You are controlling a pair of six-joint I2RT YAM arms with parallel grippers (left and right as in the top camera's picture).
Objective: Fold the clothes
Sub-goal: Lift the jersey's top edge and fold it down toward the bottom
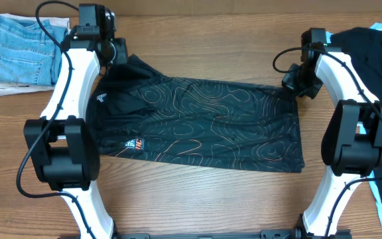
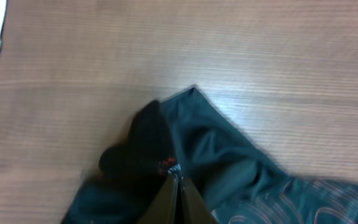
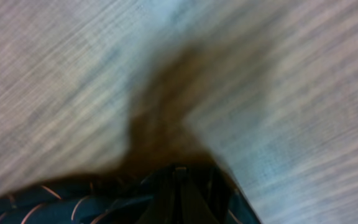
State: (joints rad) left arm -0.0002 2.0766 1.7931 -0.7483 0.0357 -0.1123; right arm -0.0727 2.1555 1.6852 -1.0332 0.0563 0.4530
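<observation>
1. Nearest the arms' bases, the wooden table (image 1: 197, 199) shows a bare strip between the two white arms
2. Just beyond it, the black shirt (image 1: 204, 119) lies spread flat across the middle of the table, orange contour lines facing up, a small logo near its near-left edge
3. At the shirt's far-left corner, by a sleeve, the left gripper (image 2: 176, 179) has its jaws pinched together on a bunched fold of the dark cloth
4. At the far-right corner, the right gripper (image 3: 179, 171) is clamped too, with patterned shirt fabric gathered around its fingertips (that wrist view is badly blurred, so the exact bite is hard to judge)
5. Farthest back, folded light-blue jeans (image 1: 22, 50) sit at the far-left corner of the table, well apart from the shirt, and a dark garment (image 1: 377, 60) lies heaped at the far right
</observation>
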